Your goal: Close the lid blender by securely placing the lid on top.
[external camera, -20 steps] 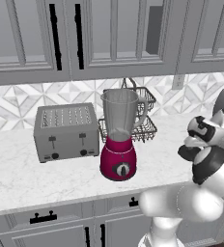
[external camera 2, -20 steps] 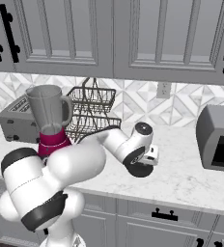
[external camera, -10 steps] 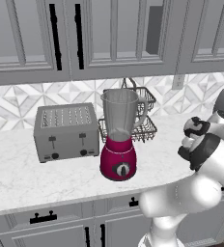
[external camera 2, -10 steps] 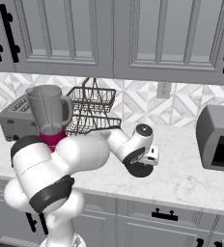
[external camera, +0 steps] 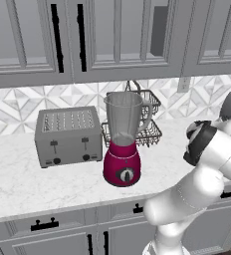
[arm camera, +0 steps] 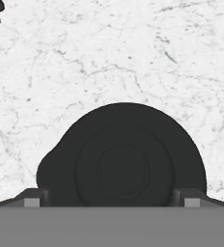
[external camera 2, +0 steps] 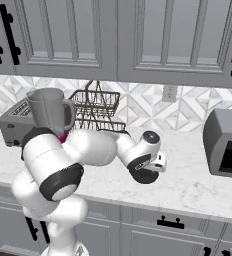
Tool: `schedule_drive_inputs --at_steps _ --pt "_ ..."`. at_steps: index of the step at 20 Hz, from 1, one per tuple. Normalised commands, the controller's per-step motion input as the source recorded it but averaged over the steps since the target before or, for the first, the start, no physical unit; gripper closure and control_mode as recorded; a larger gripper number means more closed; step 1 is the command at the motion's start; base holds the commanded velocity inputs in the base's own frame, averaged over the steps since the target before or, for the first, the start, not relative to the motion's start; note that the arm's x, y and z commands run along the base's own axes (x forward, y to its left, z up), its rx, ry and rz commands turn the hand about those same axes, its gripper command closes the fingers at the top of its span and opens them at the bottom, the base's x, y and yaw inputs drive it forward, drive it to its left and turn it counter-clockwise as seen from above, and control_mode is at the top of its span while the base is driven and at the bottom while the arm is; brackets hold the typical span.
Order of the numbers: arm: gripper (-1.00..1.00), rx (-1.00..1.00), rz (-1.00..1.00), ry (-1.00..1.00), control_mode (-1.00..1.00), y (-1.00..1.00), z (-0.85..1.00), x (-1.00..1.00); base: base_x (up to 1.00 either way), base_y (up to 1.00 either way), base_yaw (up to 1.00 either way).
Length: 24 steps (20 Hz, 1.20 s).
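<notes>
The blender stands on the counter with its magenta base and its clear jar open at the top. The lid, a flat black disc, lies on the marble well to the right of the blender, also seen as the lid under my hand. My gripper hovers straight over it, close to it and open. One fingertip shows at each side of the disc. From the right base camera my gripper points down at the counter. My arm's bulk hides the blender's base there.
A grey two-slot toaster sits left of the blender. A black wire basket stands behind it against the tiled wall. A grey boxy appliance occupies the counter's right end. Cabinets hang above.
The arm's elbow has swung and the upper links have shifted. The hand has stayed over the lid, sinking only slightly. The lid and blender have not moved.
</notes>
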Motion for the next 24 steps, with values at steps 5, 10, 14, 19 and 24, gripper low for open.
schedule_drive_inputs --at_steps 5,10,14,19,24 --pt "-1.00 0.00 0.00 0.00 -1.00 -0.12 -0.18 0.16 0.00 0.00 0.00" --pt "-1.00 0.00 0.00 0.00 -1.00 -0.07 -0.18 0.16 0.00 0.00 0.00" --pt "-1.00 0.00 0.00 0.00 -1.00 0.00 -0.28 0.10 0.00 0.00 0.00" --pt "1.00 0.00 0.00 0.00 -1.00 0.00 -0.39 0.02 0.00 0.00 0.00" --pt "1.00 -0.01 0.00 0.00 -1.00 0.19 -0.30 0.00 0.00 0.00 0.00"
